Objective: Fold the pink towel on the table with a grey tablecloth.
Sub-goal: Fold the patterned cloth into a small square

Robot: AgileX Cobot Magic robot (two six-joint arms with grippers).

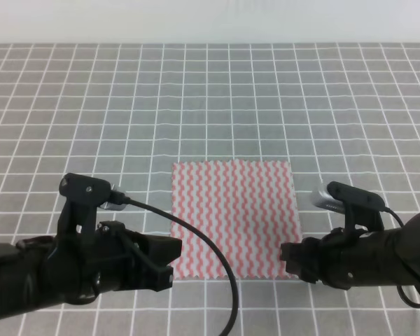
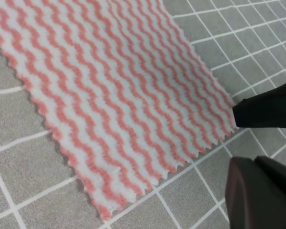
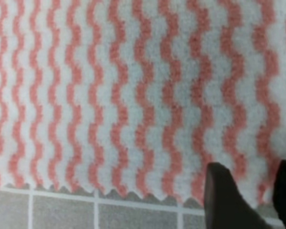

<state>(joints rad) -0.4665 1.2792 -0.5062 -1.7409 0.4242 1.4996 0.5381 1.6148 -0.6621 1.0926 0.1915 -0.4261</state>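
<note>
Lying flat and unfolded on the grey tablecloth (image 1: 126, 105), the pink towel (image 1: 232, 217) has our left gripper (image 1: 169, 260) and right gripper (image 1: 288, 259) at its near corners, fingers parted but holding nothing, presumably so that we can lift that edge.

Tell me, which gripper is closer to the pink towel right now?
Right. The right gripper sits over the pink towel at its near right corner; the left gripper is just beside the near left corner, over the grey tablecloth.
</note>
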